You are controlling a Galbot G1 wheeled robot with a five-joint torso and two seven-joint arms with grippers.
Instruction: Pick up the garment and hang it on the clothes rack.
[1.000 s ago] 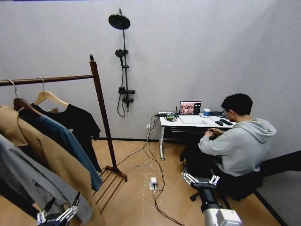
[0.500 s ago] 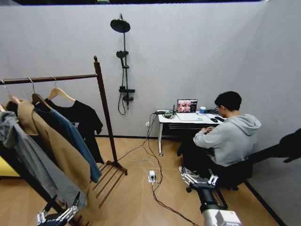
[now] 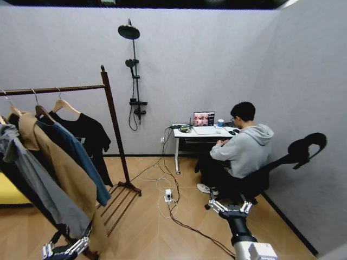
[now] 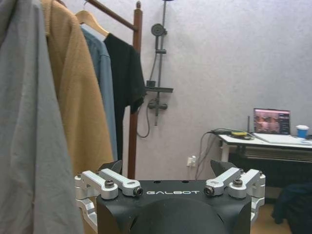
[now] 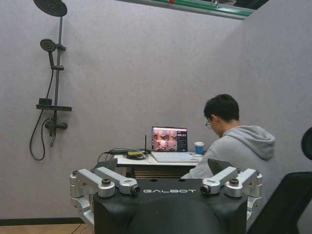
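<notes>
The garment (image 3: pixel 88 132), a black T-shirt on a light wooden hanger (image 3: pixel 65 105), hangs from the bar of the clothes rack (image 3: pixel 112 130), nearest its right post. In the left wrist view the garment (image 4: pixel 125 78) hangs beside the dark wooden post of the clothes rack (image 4: pixel 133 126). My left gripper (image 3: pixel 69 239) (image 4: pixel 167 168) is low at the left, open and empty, below the hanging clothes. My right gripper (image 3: pixel 230 205) (image 5: pixel 163 165) is low at the right, open and empty, well away from the rack.
A tan coat (image 3: pixel 65 173), a grey hoodie (image 3: pixel 32 184) and a blue shirt (image 3: pixel 78 157) share the rack. A black shower-head stand (image 3: pixel 133 76) stands against the wall. A person sits at a white desk (image 3: pixel 187 133) with a laptop. Cables and a power strip (image 3: pixel 168 195) lie on the floor.
The whole head view has shifted as the camera moved: rack, desk and person look farther off. Both grippers keep their places low in the view, open.
</notes>
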